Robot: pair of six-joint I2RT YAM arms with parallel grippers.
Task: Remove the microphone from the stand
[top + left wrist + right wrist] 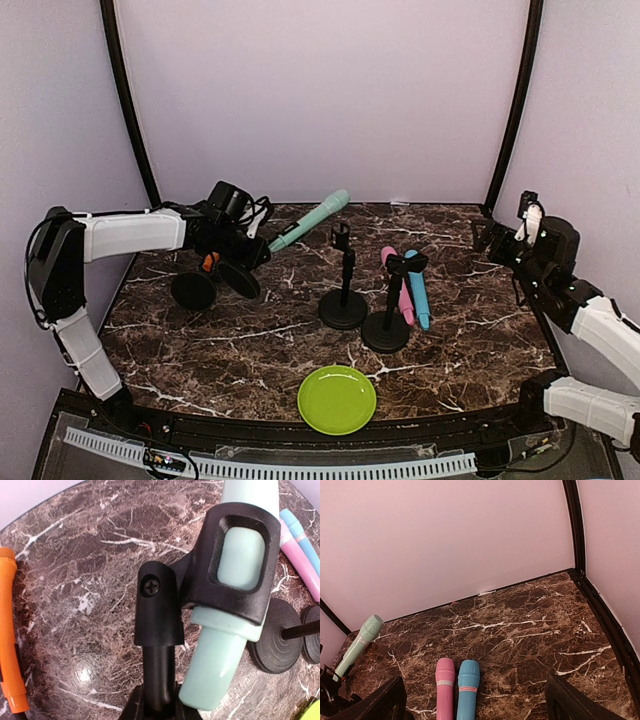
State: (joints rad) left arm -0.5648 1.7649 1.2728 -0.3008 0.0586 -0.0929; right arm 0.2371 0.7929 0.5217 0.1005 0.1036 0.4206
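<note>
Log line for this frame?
left pincer: shut on stand pole | mint microphone: seated in clip, not yet removed | right pincer: open, away from stand

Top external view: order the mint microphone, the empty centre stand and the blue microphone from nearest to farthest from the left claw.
1. Mint microphone, clipped in the tilted stand that the left claw grips, just right of it.
2. Empty centre stand, mid-table.
3. Blue microphone, lying farther right.
</note>
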